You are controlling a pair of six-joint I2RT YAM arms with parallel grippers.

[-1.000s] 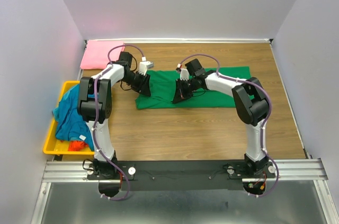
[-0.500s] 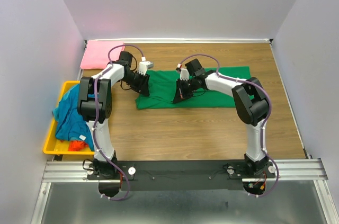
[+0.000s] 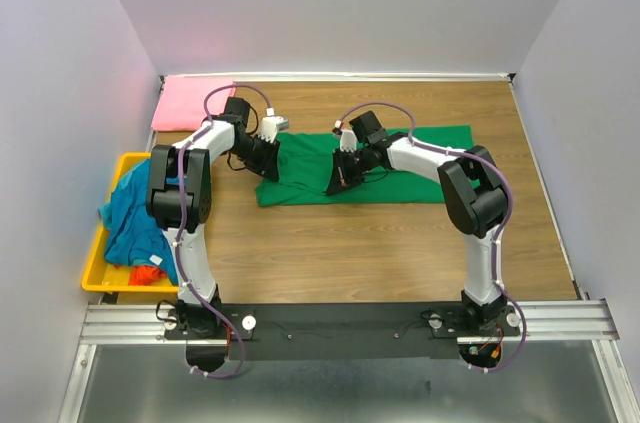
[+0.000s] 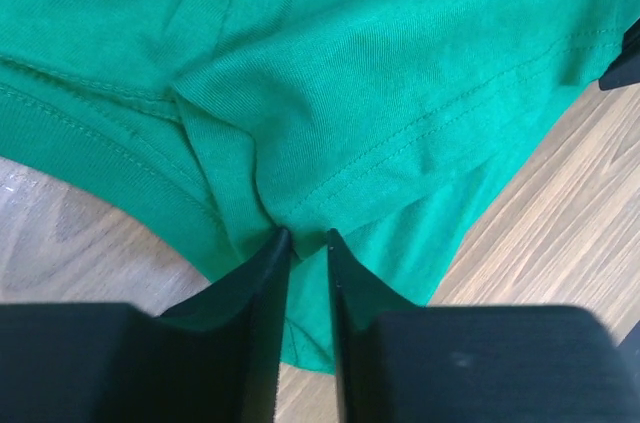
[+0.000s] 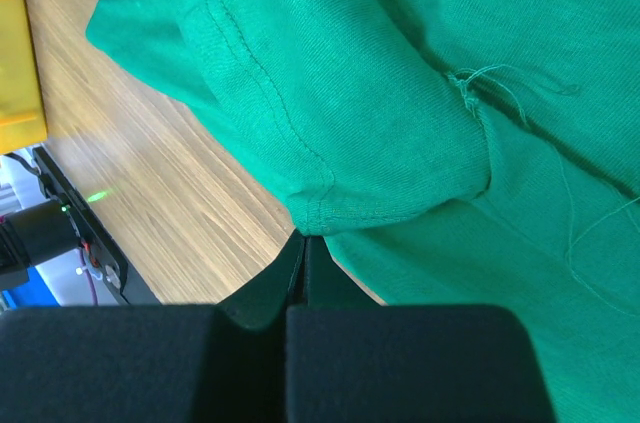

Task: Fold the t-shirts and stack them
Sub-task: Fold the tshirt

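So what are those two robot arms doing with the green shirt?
Both arms are working on the green t-shirt spread on the wooden table. The left end effector pinches a fold near the shirt's left end. The right end effector is shut on a hemmed edge nearer the middle, apparently ready to fold it. A pink t-shirt lies already folded at the far left corner, while a teal-blue t-shirt waits in the yellow bin.

Both arms reach far and inward, elbows bent, wrists tipped down. The left gripper [image 4: 305, 238] pinches a green t-shirt [image 4: 400, 93] fold between narrow jaws. The right gripper [image 5: 303, 243] is fully closed.
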